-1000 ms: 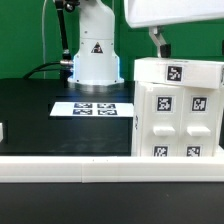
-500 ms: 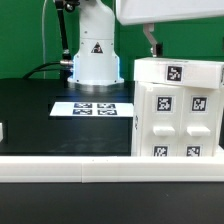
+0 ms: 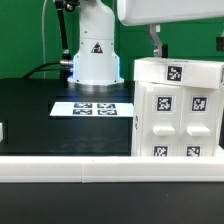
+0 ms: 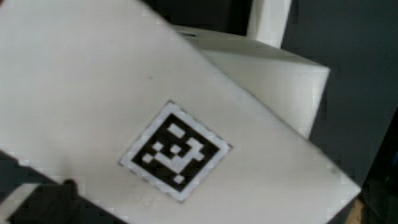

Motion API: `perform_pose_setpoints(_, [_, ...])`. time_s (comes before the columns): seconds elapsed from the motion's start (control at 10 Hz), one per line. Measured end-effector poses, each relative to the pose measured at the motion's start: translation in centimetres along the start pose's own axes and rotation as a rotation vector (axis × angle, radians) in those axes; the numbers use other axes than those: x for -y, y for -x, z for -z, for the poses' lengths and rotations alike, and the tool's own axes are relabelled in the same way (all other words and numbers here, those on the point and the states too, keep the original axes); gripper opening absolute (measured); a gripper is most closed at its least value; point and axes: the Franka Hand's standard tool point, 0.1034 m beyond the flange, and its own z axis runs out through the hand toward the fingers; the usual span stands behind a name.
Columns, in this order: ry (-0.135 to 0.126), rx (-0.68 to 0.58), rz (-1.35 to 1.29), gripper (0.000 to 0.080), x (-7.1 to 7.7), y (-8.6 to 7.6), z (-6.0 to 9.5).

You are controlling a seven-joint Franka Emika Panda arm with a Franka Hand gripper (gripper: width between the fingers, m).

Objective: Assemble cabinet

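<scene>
Nearest the exterior camera runs a long white rail across the front edge of the black table. Just behind it, on the exterior view's right, stands the cabinet, a large white plastic box with small front panels that carry black-and-white square tags; it stands upright on the table with one more tag on its top face. Further back, flat on the table, lies the marker board, a thin white sheet with printed tags, and behind that the white base of the arm.

The gripper hangs directly above the cabinet's rear top edge, so the cabinet lies straight below the jaws. Both dark fingers show, spread apart; the jaws are open. In the wrist view the tagged top face fills the picture, set diagonally.
</scene>
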Motion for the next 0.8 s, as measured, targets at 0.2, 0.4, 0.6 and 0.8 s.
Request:
perform_pose_setpoints(0.2, [0.016, 0.013, 0.177, 0.0797, -0.1, 0.1, -0.3])
perform_pose_setpoints(0.4, [0.027, 0.021, 0.313, 0.0797, -0.2, 0.3, -0.6])
perform_pose_setpoints(0.6, [0.027, 0.026, 0.427, 0.0797, -0.5, 0.7, -1.0])
perform_pose_setpoints(0.8, [0.033, 0.020, 0.458, 0.0797, -0.7, 1.0, -1.6])
